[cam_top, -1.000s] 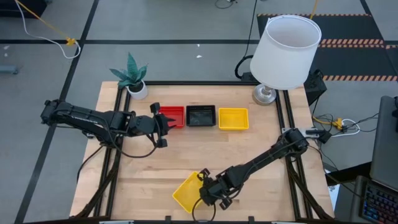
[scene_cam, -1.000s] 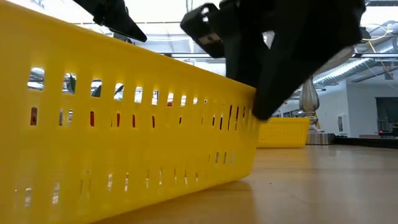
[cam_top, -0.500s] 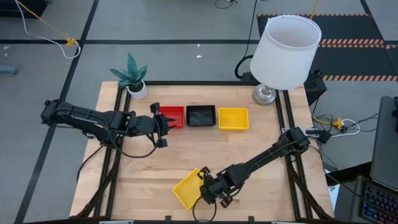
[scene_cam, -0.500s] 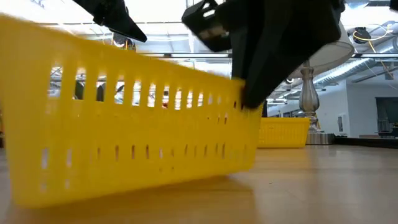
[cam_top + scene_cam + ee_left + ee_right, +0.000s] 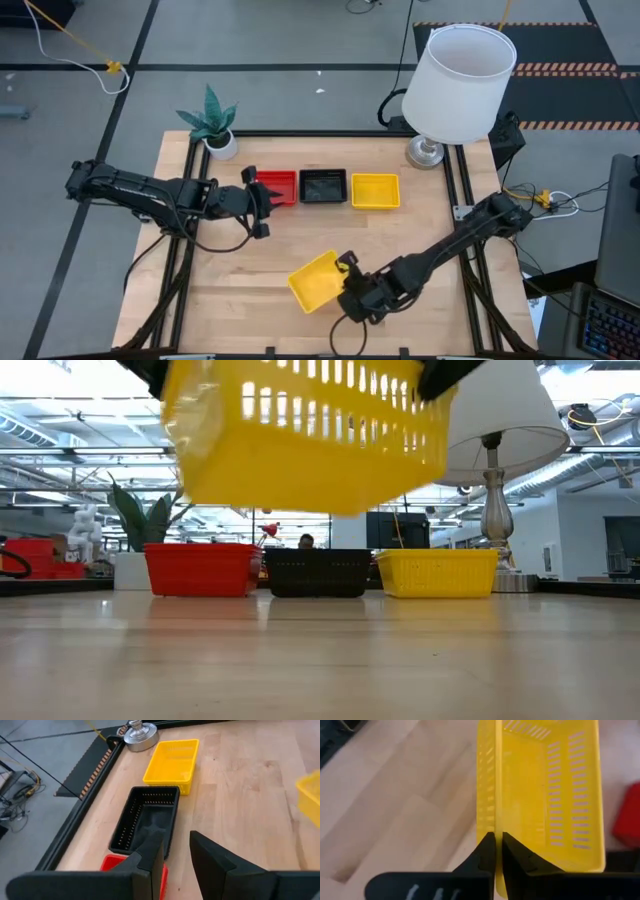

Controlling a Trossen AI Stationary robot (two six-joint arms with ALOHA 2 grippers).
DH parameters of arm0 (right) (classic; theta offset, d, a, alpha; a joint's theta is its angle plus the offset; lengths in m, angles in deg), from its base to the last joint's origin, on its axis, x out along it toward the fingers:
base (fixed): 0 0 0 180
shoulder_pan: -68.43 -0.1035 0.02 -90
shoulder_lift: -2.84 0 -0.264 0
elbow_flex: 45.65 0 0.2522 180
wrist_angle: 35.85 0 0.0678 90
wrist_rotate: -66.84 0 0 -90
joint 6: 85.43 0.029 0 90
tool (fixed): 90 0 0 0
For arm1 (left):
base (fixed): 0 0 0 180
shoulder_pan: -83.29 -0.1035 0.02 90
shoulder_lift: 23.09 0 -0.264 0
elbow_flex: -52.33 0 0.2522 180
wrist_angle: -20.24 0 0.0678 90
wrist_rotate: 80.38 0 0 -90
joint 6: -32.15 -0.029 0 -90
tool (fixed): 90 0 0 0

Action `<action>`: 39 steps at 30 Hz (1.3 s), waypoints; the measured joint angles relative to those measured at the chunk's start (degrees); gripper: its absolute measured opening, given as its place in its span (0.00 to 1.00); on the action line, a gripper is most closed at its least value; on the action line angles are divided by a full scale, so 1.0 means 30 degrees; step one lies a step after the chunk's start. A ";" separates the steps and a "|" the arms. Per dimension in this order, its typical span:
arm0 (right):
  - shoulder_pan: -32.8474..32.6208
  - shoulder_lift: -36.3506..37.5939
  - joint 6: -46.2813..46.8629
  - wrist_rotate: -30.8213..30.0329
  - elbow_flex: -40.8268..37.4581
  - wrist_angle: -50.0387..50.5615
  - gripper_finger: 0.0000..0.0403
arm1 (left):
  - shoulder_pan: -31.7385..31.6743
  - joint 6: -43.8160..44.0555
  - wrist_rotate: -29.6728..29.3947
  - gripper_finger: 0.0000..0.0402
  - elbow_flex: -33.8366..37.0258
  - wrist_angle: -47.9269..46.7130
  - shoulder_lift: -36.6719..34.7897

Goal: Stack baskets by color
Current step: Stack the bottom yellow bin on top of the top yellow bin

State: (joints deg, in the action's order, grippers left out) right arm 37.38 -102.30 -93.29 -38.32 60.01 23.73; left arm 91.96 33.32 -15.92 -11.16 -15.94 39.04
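Observation:
A red basket (image 5: pixel 277 187), a black basket (image 5: pixel 323 186) and a yellow basket (image 5: pixel 375 190) stand in a row on their bottoms at the table's far middle. A second yellow basket (image 5: pixel 315 280) hangs above the near middle of the table, high in the low view (image 5: pixel 305 430). My right gripper (image 5: pixel 495 845) is shut on it. My left gripper (image 5: pixel 175 855) hovers partly open over the red basket (image 5: pixel 107 863), with nothing between its fingers. My right gripper pinches one side wall of the yellow basket (image 5: pixel 494 822), near the corner closest to it. One finger is inside the basket and one outside. The fingers slant down from the table's near right. The basket is lifted clear of the table, open side up and slightly tilted.
A white lamp (image 5: pixel 460 85) stands at the far right corner and a potted green plant (image 5: pixel 212 120) at the far left. Bare wood (image 5: pixel 420 240) lies between the row of baskets and the lifted one.
My right gripper has risen and gone toward the far edge with the yellow basket. The basket sat tilted on the table a second ago and now hangs clear above it.

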 joint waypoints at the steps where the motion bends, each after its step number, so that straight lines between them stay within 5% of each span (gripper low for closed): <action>1: -0.0079 0.0247 0.0182 -0.0379 0.0000 0.0340 0.01 | 0.0026 0.0174 0.0006 0.24 0.0000 0.0000 0.0000; 18: -0.0475 0.4288 0.3836 -0.5848 -0.0326 0.5192 0.01 | 0.0521 0.1924 0.0052 0.24 0.0000 -0.0022 0.0058; 29: 0.0217 0.7924 0.4760 -0.6502 -0.3788 0.5135 0.01 | 0.1022 0.2144 0.0061 0.24 0.0000 -0.0007 0.0066; 39: 0.2931 1.0786 0.3435 -0.6445 -0.3927 0.5948 0.02 | 0.1002 0.1753 0.0044 0.24 0.0000 0.0015 0.0066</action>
State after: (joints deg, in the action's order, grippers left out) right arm 46.18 -69.94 -82.99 -57.66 48.23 41.57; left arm 94.96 38.58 -15.78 -11.16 -15.89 39.24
